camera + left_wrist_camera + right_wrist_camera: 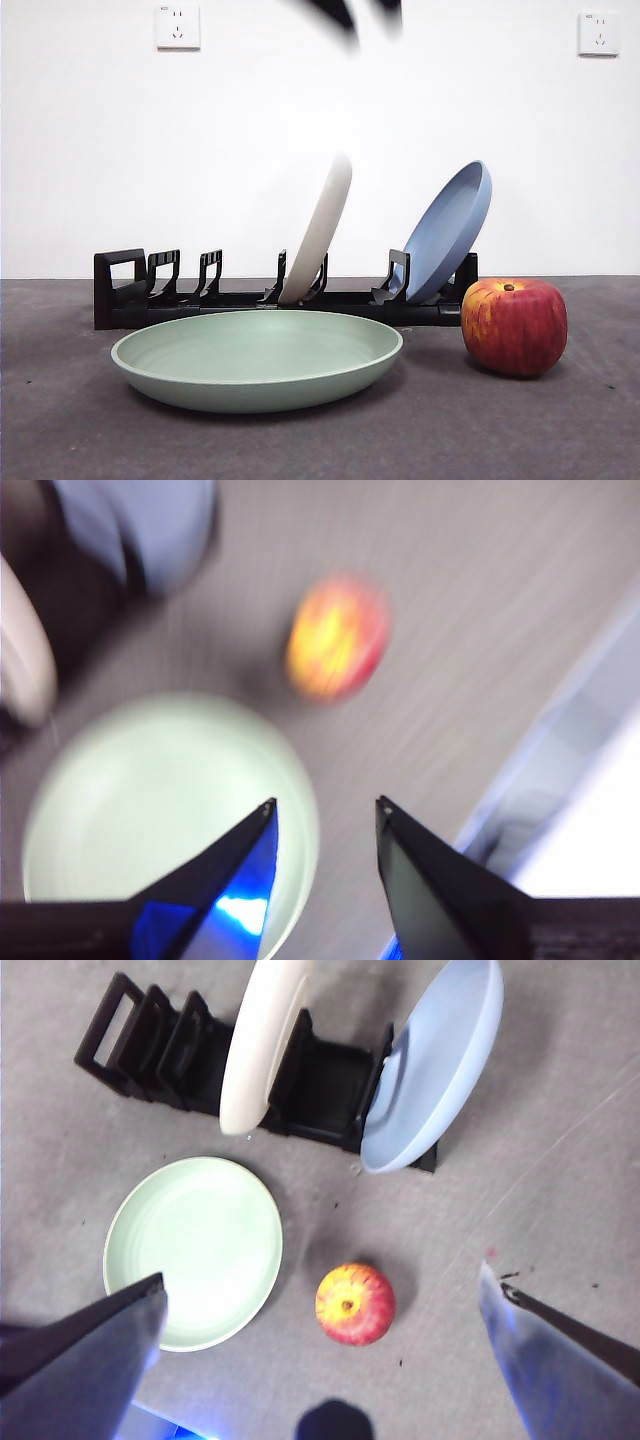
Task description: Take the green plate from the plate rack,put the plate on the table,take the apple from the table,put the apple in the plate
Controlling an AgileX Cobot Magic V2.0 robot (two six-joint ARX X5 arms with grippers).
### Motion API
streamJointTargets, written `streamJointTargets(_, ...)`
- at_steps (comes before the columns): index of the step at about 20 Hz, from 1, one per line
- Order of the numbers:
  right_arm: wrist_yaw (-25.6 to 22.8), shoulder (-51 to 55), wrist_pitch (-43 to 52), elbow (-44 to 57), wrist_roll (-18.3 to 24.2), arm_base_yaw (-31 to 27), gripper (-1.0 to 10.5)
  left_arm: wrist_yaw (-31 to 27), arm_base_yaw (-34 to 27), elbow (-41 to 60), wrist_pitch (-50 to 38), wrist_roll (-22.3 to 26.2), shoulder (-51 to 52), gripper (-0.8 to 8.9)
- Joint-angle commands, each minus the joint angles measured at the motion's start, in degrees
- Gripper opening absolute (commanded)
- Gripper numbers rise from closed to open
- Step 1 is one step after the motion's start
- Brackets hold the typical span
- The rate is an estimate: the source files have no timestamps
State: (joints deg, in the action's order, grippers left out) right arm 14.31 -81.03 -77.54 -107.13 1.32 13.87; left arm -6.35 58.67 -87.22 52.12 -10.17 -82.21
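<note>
The green plate (257, 358) lies flat on the table (560, 430) in front of the plate rack (120, 292). The apple (514, 326) stands on the table to the plate's right, apart from it. My left gripper (325, 810) is open and empty, above the near rim of the green plate (160, 800), with the apple (335, 638) beyond; this view is motion-blurred. My right gripper (322, 1278) is wide open and empty, high over the apple (354, 1304) and the green plate (195, 1250). Blurred black tips (350, 15) show at the front view's top edge; they are my left gripper's.
The rack (130, 1040) holds a cream-white plate (320, 230) (262, 1040) in a middle slot and a blue plate (450, 232) (440, 1060) leaning at its right end. Its left slots and handle end hold nothing. A white wall stands behind.
</note>
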Motion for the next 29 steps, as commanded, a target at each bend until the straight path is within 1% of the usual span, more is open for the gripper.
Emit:
streamJointTargets(1,-0.3,0.3,-1.3,2.4,0.7,0.3,6.6,2.5,-0.4,0.5,-1.4,2.4,10.0,1.67)
streamJointTargets(3,-0.7,1.7,-0.6,7.6,0.6,2.4,6.6,2.3,-1.0,0.5,-1.4,3.0,17.8,1.67)
streamJointTargets(5,-3.4,4.5,3.5,15.8,0.0,3.9,6.6,2.3,-1.9,0.5,0.3,3.2,24.2,1.67)
streamJointTargets(6,-4.7,6.1,6.1,20.4,-1.1,4.4,6.6,2.3,-2.5,0.5,1.9,3.4,26.8,1.67)
streamJointTargets(9,-7.1,9.8,15.0,33.0,-4.9,6.1,6.6,2.3,-4.5,0.5,8.1,4.3,32.8,1.67)
streamJointTargets(12,-9.9,10.0,20.0,41.0,-5.9,7.7,6.6,2.1,-5.2,0.5,17.1,3.9,35.8,1.67)
streamJointTargets(14,-9.9,9.8,24.7,45.3,-7.2,9.2,6.6,1.7,-5.2,0.5,23.3,3.9,36.8,1.67)
streamJointTargets(15,-10.2,9.5,27.1,46.9,-7.8,9.8,6.6,1.0,-5.2,0.9,24.0,3.8,37.4,1.67)
streamJointTargets(17,-12.2,8.2,30.5,48.2,-8.7,10.6,6.6,0.8,-5.2,2.1,23.9,3.8,39.5,1.67)
streamJointTargets(21,-14.0,5.3,33.3,48.2,-8.9,10.9,6.6,0.6,-5.2,4.7,23.9,2.5,44.0,1.67)
streamJointTargets(29,-14.4,-3.4,37.5,48.2,-8.8,10.9,6.6,0.1,-5.1,7.8,23.9,-2.8,56.2,1.66)
